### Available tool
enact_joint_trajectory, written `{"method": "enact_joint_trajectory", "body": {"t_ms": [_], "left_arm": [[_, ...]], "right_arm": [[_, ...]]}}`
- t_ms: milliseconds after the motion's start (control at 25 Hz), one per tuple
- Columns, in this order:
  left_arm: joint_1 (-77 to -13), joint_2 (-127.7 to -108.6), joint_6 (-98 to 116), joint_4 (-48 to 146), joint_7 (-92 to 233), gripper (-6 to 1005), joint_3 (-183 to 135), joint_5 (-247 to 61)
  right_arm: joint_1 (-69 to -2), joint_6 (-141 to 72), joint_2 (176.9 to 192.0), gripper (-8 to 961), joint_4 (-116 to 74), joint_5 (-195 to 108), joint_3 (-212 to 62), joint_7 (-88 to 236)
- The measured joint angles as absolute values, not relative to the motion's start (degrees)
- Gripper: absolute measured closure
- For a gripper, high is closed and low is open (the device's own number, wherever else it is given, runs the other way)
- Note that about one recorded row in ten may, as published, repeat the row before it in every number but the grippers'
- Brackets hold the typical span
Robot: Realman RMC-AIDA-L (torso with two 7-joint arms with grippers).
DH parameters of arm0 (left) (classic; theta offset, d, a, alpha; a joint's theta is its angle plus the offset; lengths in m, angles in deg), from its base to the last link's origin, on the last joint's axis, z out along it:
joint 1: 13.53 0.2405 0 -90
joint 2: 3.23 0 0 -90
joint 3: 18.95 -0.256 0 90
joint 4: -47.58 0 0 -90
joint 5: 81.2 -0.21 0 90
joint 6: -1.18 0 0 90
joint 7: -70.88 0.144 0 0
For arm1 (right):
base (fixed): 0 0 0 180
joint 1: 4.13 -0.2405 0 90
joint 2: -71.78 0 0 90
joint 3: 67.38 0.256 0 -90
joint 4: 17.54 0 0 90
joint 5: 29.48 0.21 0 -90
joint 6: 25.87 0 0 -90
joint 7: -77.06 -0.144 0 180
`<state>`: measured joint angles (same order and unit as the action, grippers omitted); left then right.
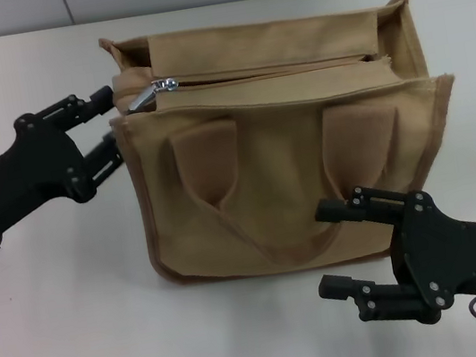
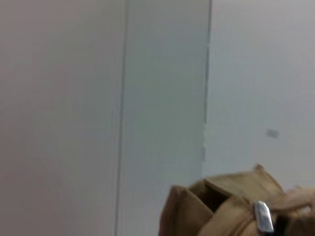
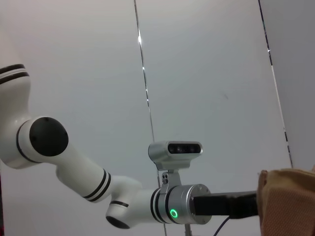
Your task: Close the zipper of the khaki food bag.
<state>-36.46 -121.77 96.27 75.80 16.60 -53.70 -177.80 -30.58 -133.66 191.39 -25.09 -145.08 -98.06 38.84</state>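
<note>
At the desk's (image 1: 63, 333) middle stands the khaki food bag (image 1: 292, 179), its zipper (image 1: 266, 72) drawn across the top, pull tab (image 1: 155, 92) at its left end. The left gripper (image 1: 112, 126) is slightly open against the bag's left side; the right gripper (image 1: 326, 250) gapes empty near the desk's front edge

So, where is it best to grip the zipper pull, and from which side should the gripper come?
Probably the silver pull tab itself. It sits at the left end of the zipper and sticks out slanted off the khaki food bag, so the left gripper, open beside that end, could pinch it from the left.
</note>
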Motion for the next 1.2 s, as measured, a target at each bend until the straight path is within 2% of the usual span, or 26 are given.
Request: {"method": "enact_joint_trajectory", "body": {"t_ms": [200,440,1200], "left_arm": [[-34.3,-121.89,94.1,80.6,15.6,587,-56.5,-177.8],[-34.2,-121.88,89.4,80.8,16.8,348,-58.1,-177.9],[-34.0,-122.04,89.5,76.8,17.6,342,-61.3,-163.1]], "right_arm": [[-30.6,-133.5,191.39,216,-25.1,-145.0,-98.0,38.8],[-30.9,-132.8,191.43,216,-24.6,-144.9,-98.1,38.8],[-31.2,-132.1,191.48,216,-23.4,-144.8,-97.7,39.6]]}}
